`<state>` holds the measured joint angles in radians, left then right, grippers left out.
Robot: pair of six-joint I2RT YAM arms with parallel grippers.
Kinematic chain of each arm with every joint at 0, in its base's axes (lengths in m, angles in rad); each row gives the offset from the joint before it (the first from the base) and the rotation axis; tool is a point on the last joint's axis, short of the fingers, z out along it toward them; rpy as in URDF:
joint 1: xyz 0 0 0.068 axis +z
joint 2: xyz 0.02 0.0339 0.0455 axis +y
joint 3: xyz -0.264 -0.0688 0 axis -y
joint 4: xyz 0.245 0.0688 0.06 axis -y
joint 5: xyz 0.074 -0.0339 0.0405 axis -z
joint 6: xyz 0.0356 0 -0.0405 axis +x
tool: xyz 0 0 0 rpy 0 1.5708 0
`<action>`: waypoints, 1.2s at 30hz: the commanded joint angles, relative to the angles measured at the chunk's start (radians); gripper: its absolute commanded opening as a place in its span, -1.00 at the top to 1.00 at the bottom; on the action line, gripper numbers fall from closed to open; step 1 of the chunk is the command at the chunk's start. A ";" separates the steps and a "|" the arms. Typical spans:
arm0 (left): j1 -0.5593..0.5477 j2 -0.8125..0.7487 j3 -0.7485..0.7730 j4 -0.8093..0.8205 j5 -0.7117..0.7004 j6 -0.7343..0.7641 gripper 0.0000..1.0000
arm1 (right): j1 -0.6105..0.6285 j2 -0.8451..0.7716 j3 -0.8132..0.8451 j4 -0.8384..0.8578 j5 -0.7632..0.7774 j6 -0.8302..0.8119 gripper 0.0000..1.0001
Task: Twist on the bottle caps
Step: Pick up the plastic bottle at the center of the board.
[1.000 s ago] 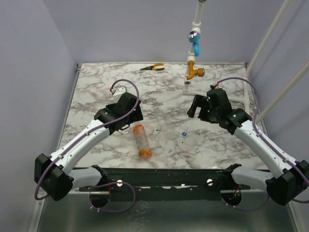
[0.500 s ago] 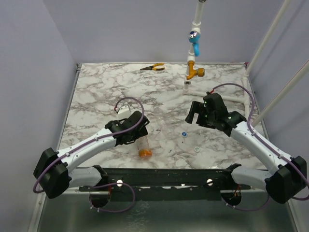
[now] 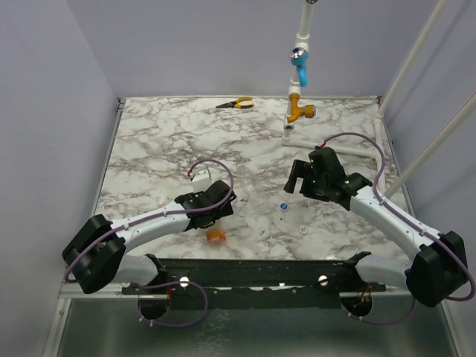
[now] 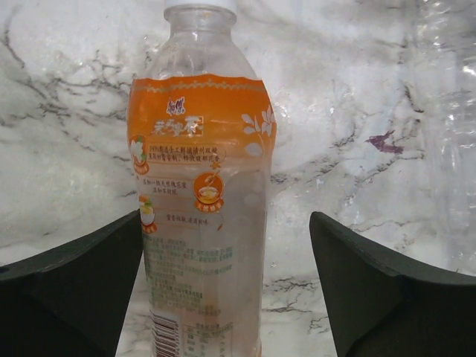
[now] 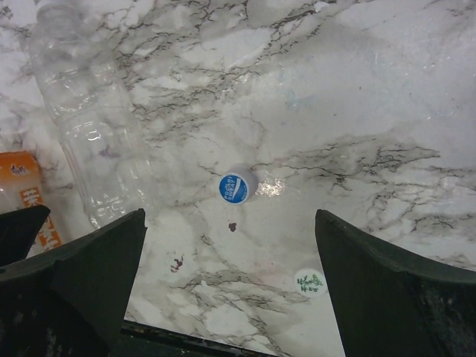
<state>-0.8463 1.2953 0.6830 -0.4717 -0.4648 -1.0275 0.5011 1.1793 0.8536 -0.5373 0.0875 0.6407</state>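
My left gripper (image 4: 227, 230) hangs low over the orange bottle (image 4: 197, 149), which lies on its side on the marble table (image 3: 149, 141), left of centre and near the front edge. The jaws stand wide and straddle the bottle without holding it. One finger sits right at the bottle's side and the other is well apart from it. My right gripper (image 5: 230, 223) is also wide open and empty, and it hovers above the blue cap (image 5: 236, 187). The whitish cap (image 5: 309, 281) lies a little nearer and to the right.

My worry is that the bottle sits off-centre between the jaws, so closing could shove it sideways and roll it before both fingers bite. It is round, smooth and thin-walled, so it may also slip or dent. Its neck looks uncapped, and I cannot tell whether anything inside could spill. The caps are tiny and flat, so they are easy to nudge away.

From above, the left arm (image 3: 149, 223) covers the bottle except its orange near end. A second, clear bottle (image 5: 89, 126) shows in the wrist views, but I can hardly find it from above. I cannot tell whether the close finger actually touches the bottle.
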 commanded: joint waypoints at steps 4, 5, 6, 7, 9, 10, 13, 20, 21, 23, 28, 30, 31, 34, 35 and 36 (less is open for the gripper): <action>0.037 0.064 -0.011 0.186 -0.022 0.163 -0.62 | -0.001 0.065 -0.040 0.049 0.018 0.024 -1.00; 0.046 0.069 -0.012 0.191 -0.023 0.176 -0.58 | -0.001 0.072 -0.041 0.053 0.017 0.023 -1.00; 0.060 0.075 -0.015 0.199 -0.020 0.188 -0.56 | -0.001 0.084 -0.042 0.056 0.018 0.022 -1.00; 0.071 0.081 -0.015 0.206 -0.013 0.203 -0.52 | 0.000 0.093 -0.043 0.058 0.019 0.022 -1.00; 0.089 0.093 -0.015 0.219 -0.001 0.232 -0.46 | 0.000 0.123 -0.046 0.065 0.013 0.022 -0.98; 0.093 0.100 -0.016 0.231 0.009 0.249 -0.44 | 0.000 0.137 -0.048 0.067 0.011 0.023 -0.97; 0.096 0.119 -0.017 0.280 0.043 0.321 -0.41 | 0.000 0.161 -0.063 0.068 0.005 0.034 -0.93; 0.096 0.114 -0.006 0.343 0.133 0.461 -0.38 | 0.000 0.125 -0.119 0.033 0.008 0.055 -0.91; 0.095 0.114 -0.006 0.348 0.138 0.468 -0.38 | 0.000 0.116 -0.128 0.022 0.007 0.061 -0.89; 0.095 0.109 -0.015 0.359 0.127 0.470 -0.38 | 0.000 0.091 -0.148 0.005 -0.002 0.075 -0.88; 0.081 0.030 -0.044 0.388 0.077 0.480 -0.37 | 0.003 0.022 -0.200 -0.035 -0.041 0.112 -0.80; 0.077 -0.010 -0.050 0.394 0.054 0.483 -0.36 | 0.010 0.003 -0.212 -0.062 -0.040 0.136 -0.76; 0.075 -0.034 -0.052 0.395 0.041 0.483 -0.36 | 0.015 -0.004 -0.220 -0.073 -0.038 0.151 -0.74; 0.068 -0.094 -0.062 0.406 0.018 0.487 -0.32 | 0.038 -0.011 -0.229 -0.122 -0.006 0.198 -0.70; 0.067 -0.111 -0.068 0.412 0.015 0.494 -0.31 | 0.049 -0.008 -0.227 -0.141 0.007 0.212 -0.67; 0.066 -0.131 -0.072 0.418 0.014 0.501 -0.31 | 0.064 -0.005 -0.224 -0.160 0.024 0.232 -0.65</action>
<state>-0.7727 1.2434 0.6353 -0.1093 -0.3977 -0.5575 0.5251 1.1801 0.6399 -0.5934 0.0696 0.7841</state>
